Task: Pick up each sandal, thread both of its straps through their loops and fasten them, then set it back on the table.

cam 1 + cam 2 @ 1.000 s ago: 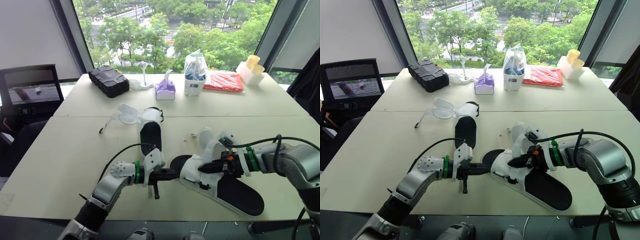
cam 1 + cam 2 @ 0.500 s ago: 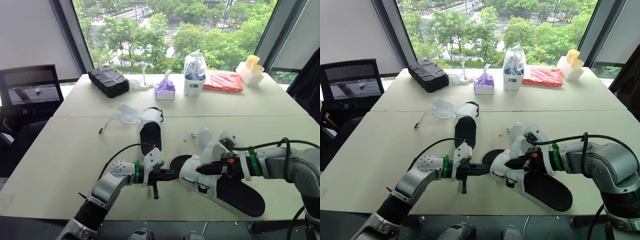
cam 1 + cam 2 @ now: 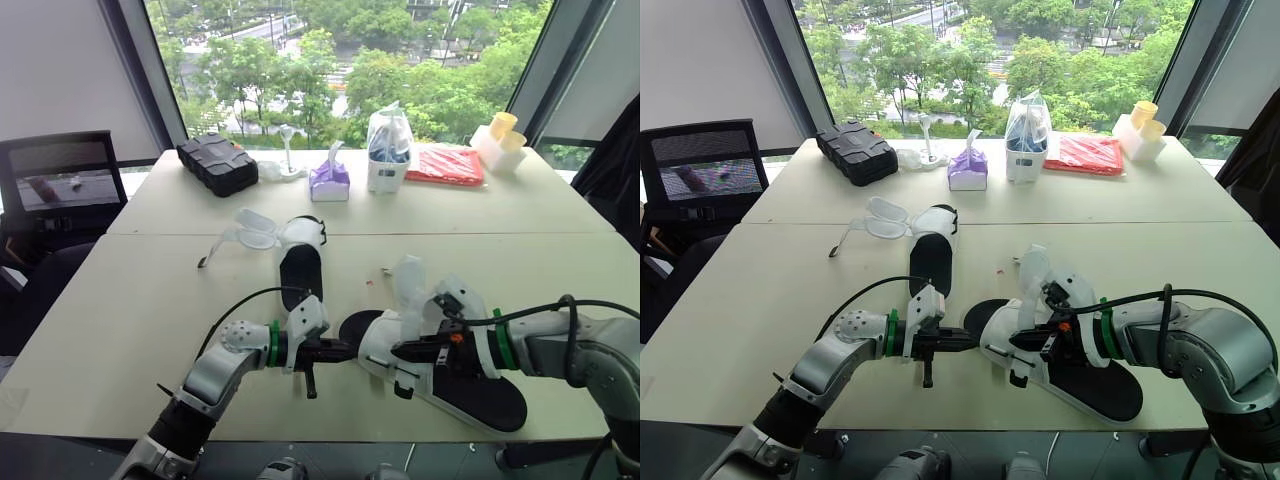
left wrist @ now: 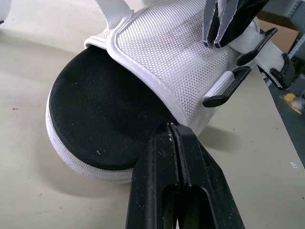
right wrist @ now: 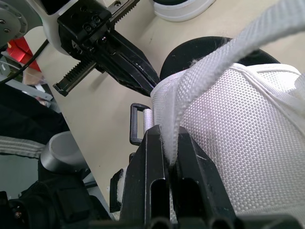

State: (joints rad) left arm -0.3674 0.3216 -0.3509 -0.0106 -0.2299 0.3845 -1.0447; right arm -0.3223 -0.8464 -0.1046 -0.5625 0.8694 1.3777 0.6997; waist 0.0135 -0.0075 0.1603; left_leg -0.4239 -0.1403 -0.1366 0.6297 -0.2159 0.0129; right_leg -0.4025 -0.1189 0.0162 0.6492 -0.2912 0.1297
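A white mesh sandal with a black sole (image 3: 455, 385) lies near the table's front edge, toe towards my left arm. My left gripper (image 4: 175, 129) is shut on the edge of its mesh upper where that meets the insole. My right gripper (image 5: 167, 145) is shut on the sandal's white strap (image 5: 224, 62) and rests on top of the upper. Black plastic loops (image 4: 226, 88) stick out from the upper's side. The second sandal (image 3: 301, 266) lies farther back, with its straps (image 3: 250, 230) spread open to the left.
Along the far edge stand a black case (image 3: 217, 162), a purple tissue box (image 3: 330, 180), a clear bag (image 3: 390, 148), a red packet (image 3: 447, 163) and yellow cups (image 3: 503, 135). A black chair (image 3: 60, 190) stands left of the table (image 3: 130, 300).
My right gripper has moved slightly towards the table's front edge, drawing the strap over the upper. The left gripper has kept its hold.
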